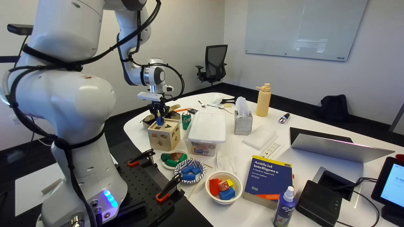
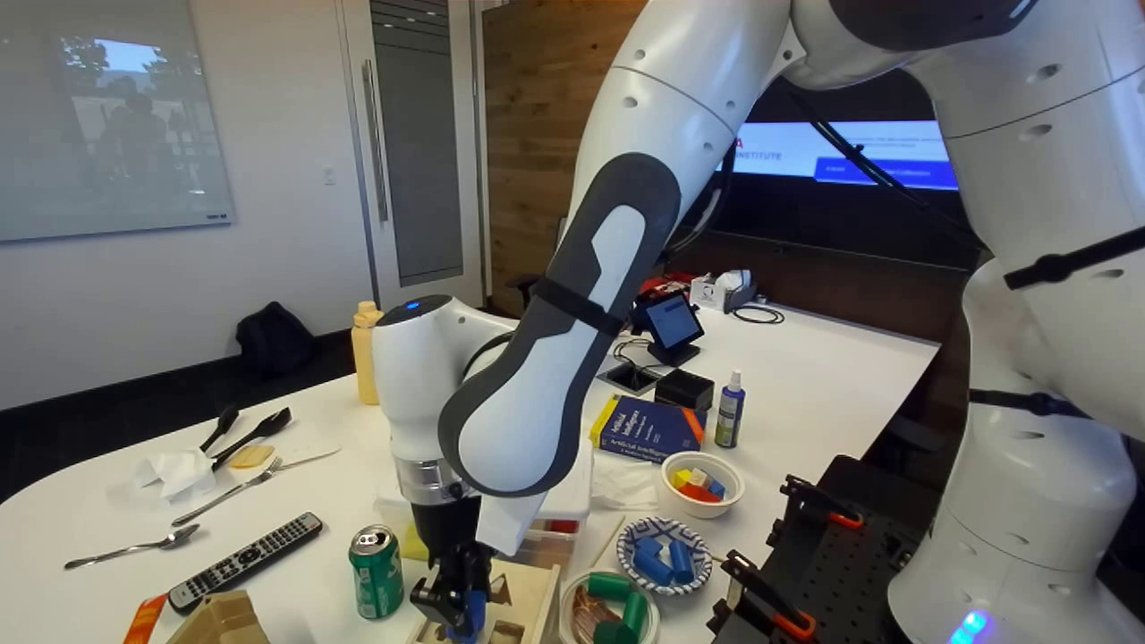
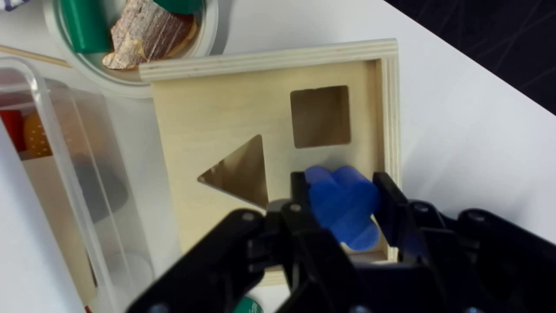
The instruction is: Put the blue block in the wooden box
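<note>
The blue block (image 3: 343, 204) has a clover-like, lobed shape. My gripper (image 3: 340, 184) is shut on it, with a finger against each side. The block also shows in both exterior views (image 1: 160, 121) (image 2: 474, 617). The wooden box (image 1: 161, 141) stands upright below it, with dark holes in its top and side faces. In the wrist view the box top (image 3: 208, 104) has a square hole (image 3: 320, 117) and a triangular hole (image 3: 243, 171). The block is over the part of the top beside these holes. The surface directly beneath the block is hidden.
A white-lidded plastic container (image 1: 206, 127) and a green can (image 1: 186, 120) stand close to the box. A bowl with green blocks (image 2: 610, 608), a patterned bowl with blue blocks (image 2: 664, 556) and an open cardboard box (image 2: 219, 622) are also near.
</note>
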Available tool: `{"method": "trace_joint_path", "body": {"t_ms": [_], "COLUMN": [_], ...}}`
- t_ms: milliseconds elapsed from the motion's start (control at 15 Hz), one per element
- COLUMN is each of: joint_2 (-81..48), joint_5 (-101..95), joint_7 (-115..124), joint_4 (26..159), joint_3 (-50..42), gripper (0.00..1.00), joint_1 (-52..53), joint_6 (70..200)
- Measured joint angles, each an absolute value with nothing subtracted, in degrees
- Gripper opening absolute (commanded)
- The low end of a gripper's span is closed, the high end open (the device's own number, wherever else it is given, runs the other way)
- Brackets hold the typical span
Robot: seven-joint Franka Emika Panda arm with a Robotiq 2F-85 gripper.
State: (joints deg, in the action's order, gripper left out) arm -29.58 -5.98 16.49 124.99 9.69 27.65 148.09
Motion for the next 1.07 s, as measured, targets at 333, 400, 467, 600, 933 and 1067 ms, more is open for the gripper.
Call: {"method": "trace_joint_path", "body": {"t_ms": [333,400,467,600,933,1067], "joint_2": [-29.7,-29.8,-29.9,-30.1,-30.7,-30.8], "joint_5": [-6.0,-6.0,-6.0,-6.0,-6.1,-6.1], "joint_7": [16.5,16.5,16.5,16.5,16.5,16.5], "joint_4": [124.7,124.6,124.4,124.2,123.6,123.3], "joint_3": [9.8,9.8,9.8,9.7,9.6,9.3], "gripper": [0.16,0.16,0.16,0.16,0.16,0.16], "joint_1": [27.7,27.8,27.9,28.0,28.3,28.3], "joint_6": [148.1,148.1,148.1,148.1,148.1,148.1]}}
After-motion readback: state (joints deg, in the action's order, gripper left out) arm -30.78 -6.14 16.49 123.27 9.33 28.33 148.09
